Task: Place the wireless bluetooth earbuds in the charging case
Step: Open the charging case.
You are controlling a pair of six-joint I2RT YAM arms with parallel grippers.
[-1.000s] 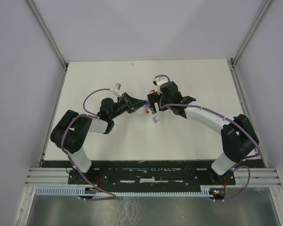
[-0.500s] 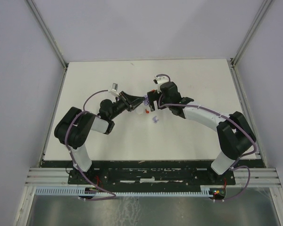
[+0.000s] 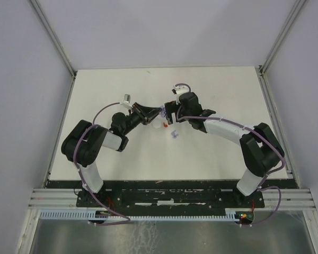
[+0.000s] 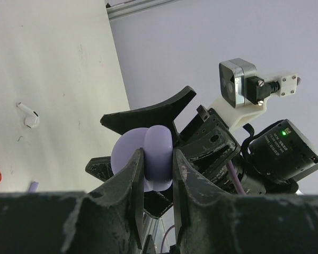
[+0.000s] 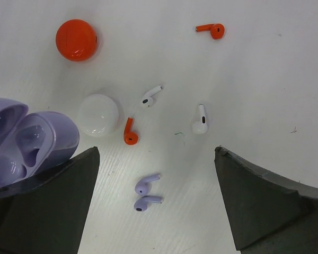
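My left gripper (image 4: 158, 159) is shut on the open lavender charging case (image 4: 151, 153), held up off the table. The right wrist view shows the case (image 5: 26, 140) at its left edge, lid open and both wells empty. My right gripper (image 5: 156, 156) hangs open above the table, nothing between its fingers. Two lavender earbuds (image 5: 147, 184) lie side by side below it. Two white earbuds (image 5: 200, 119) and two red earbuds (image 5: 129, 133) lie farther off. From above, the two grippers nearly meet at the case (image 3: 163, 111), with the lavender earbuds (image 3: 174, 134) just in front.
A round orange disc (image 5: 76, 39) and a round white disc (image 5: 98, 115) lie on the white table (image 5: 265, 79) near the earbuds. A small green thread (image 5: 179, 135) lies beside a white earbud. The right arm's wrist camera (image 4: 238, 87) looms close behind the held case.
My left gripper has carried the lavender case a little toward the back of the table. The right gripper has shifted slightly toward it and stays open.
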